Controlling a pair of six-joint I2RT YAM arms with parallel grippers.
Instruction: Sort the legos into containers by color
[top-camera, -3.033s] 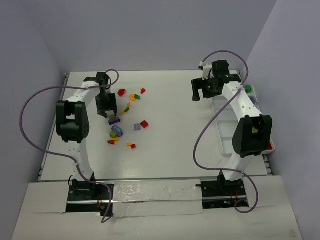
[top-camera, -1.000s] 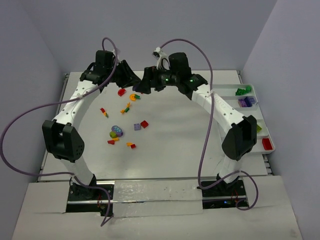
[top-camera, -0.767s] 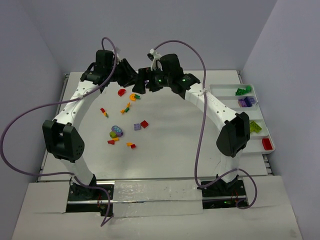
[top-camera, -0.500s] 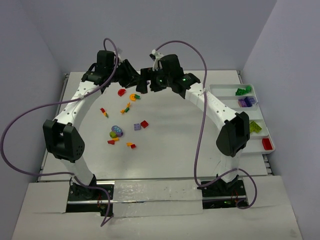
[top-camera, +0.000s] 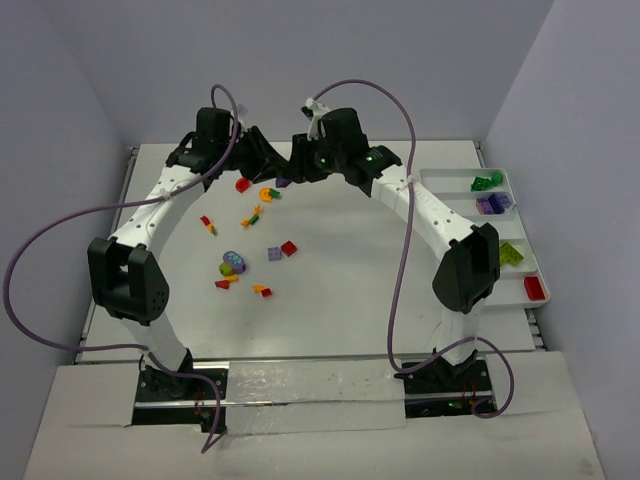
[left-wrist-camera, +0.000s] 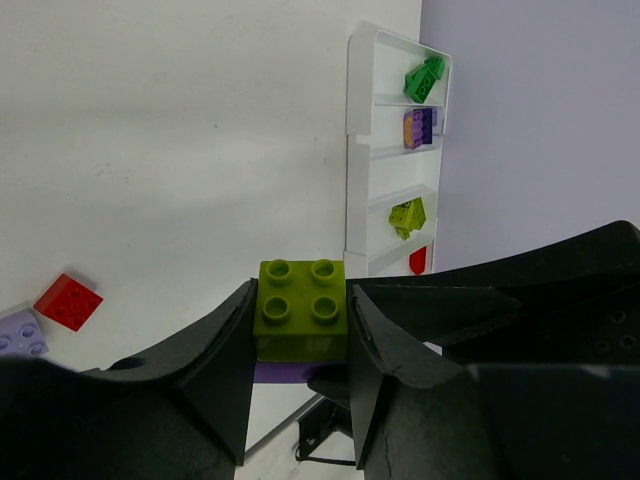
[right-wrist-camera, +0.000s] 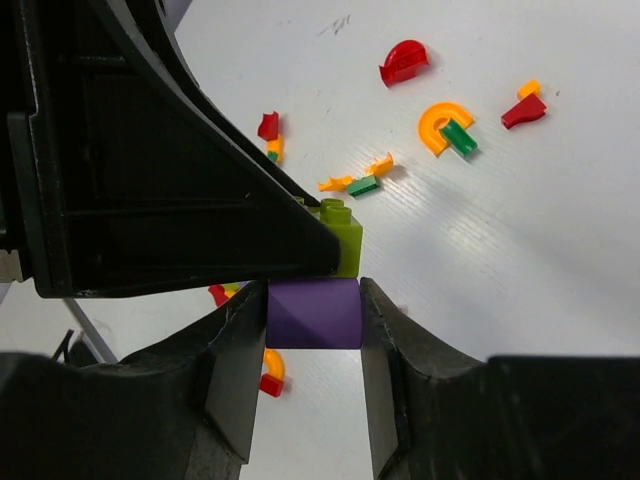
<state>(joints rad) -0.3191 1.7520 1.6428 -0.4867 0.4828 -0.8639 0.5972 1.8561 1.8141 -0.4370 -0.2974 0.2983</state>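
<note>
The left gripper (left-wrist-camera: 300, 322) clamps a lime brick (left-wrist-camera: 302, 295); the right gripper (right-wrist-camera: 313, 318) clamps a purple brick (right-wrist-camera: 311, 306) apparently stuck beneath it, both aloft near the table's (top-camera: 340, 290) far edge

Top camera looking down on table (top-camera: 350, 300), wrist cameras close, opposite sides of shared brick stack (left-wrist-camera: 302, 308)

left arm (top-camera: 160, 195) arched, fingers (left-wrist-camera: 200, 370) clamp lime brick (left-wrist-camera: 300, 305) | right arm (top-camera: 425, 205) arched, fingers (right-wrist-camera: 230, 370) clamp purple brick (right-wrist-camera: 313, 312) | wrists meeting

A lime brick (left-wrist-camera: 301, 298) is plugging the finger gap of the left gripper (left-wrist-camera: 300, 318), a purple brick (right-wrist-camera: 312, 315) that of the right gripper (right-wrist-camera: 312, 300). Each is blocking the other's fingertips; below them, the legos (right-wrist-camera: 445, 125) are apparently lying well clear.
</note>
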